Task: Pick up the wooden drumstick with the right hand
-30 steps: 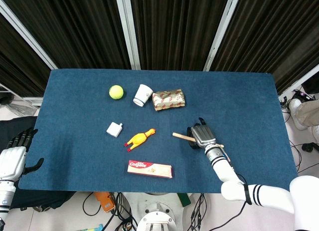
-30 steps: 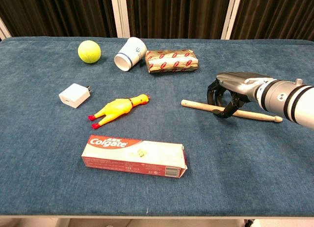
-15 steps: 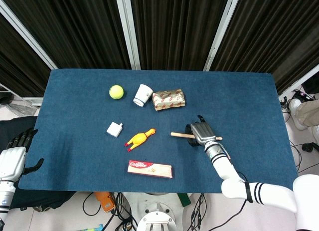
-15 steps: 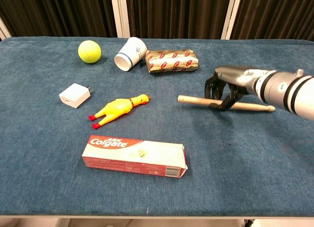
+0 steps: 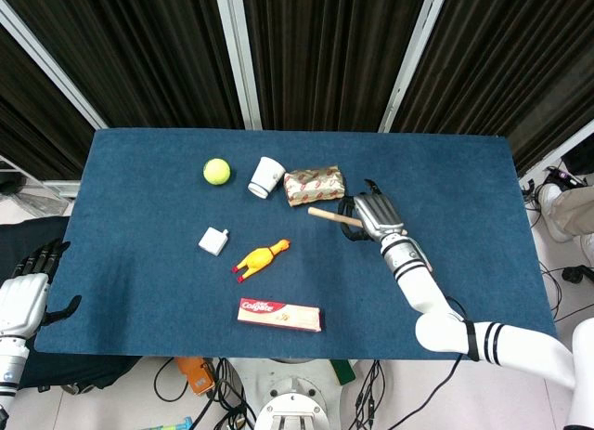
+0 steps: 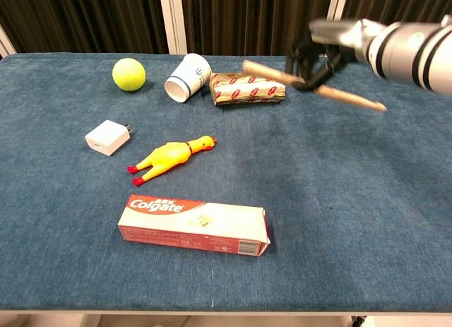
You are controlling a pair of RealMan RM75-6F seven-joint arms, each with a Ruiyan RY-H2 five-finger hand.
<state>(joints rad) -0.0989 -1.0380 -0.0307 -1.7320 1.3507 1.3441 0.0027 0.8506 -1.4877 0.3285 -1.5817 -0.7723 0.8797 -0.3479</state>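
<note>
The right hand [image 6: 321, 55] grasps the wooden drumstick [image 6: 353, 99] around its middle, fingers wrapped beneath as it tilts left end up, clear of the bench [image 6: 353, 200]. Just beyond its tip lies a wrapped packet [image 6: 247, 87]; farther off, a paper cup [image 6: 187, 76]. The left hand [image 5: 23, 295] hangs released off the bench.

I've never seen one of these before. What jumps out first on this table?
The robot hand on the right grips a wooden drumstick in the air above the blue table. Next come the yellow rubber chicken in the middle and the red toothpaste box near the front edge.
</note>
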